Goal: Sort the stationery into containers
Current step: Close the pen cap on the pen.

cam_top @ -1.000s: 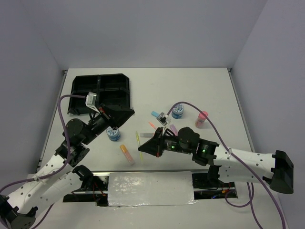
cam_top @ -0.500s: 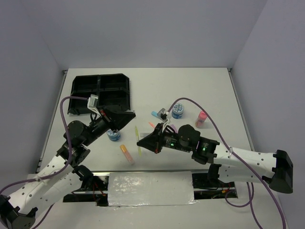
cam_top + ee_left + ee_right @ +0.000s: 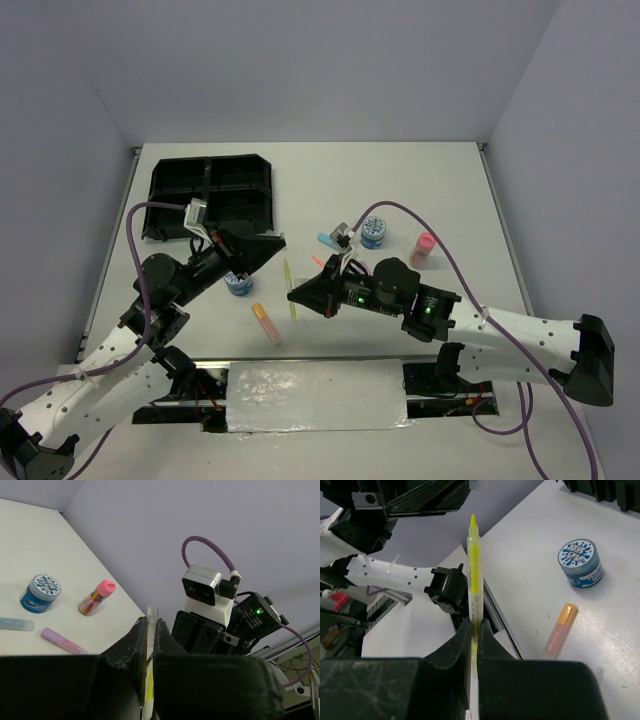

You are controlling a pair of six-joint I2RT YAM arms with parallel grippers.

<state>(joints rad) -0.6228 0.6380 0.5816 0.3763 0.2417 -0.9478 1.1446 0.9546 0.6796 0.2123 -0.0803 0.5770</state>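
Note:
My right gripper [image 3: 293, 296] [image 3: 474, 625] is shut on the yellow marker [image 3: 289, 288] [image 3: 473, 565] and holds it above the table, with its bare yellow tip pointing at my left gripper [image 3: 278, 240] [image 3: 149, 625]. The left gripper is shut on a thin clear-yellow piece [image 3: 151, 614], which looks like the marker's cap. One blue tub [image 3: 238, 283] [image 3: 580, 562] sits under the left gripper. The second tub [image 3: 373, 232] [image 3: 41, 591], the pink-capped bottle [image 3: 423, 248] [image 3: 97, 596], the blue marker [image 3: 328, 241] and the purple marker [image 3: 65, 641] lie to the right. The orange marker [image 3: 266, 322] [image 3: 561, 630] lies near the front.
The black four-compartment tray [image 3: 210, 195] sits at the far left, behind the left arm. Grey walls close in the table at the back and sides. The table's near edge, with a metal rail [image 3: 320, 365], runs just in front of the orange marker.
My left gripper has hardly moved. My right gripper has risen slightly with the yellow marker. Little moved in the last half second.

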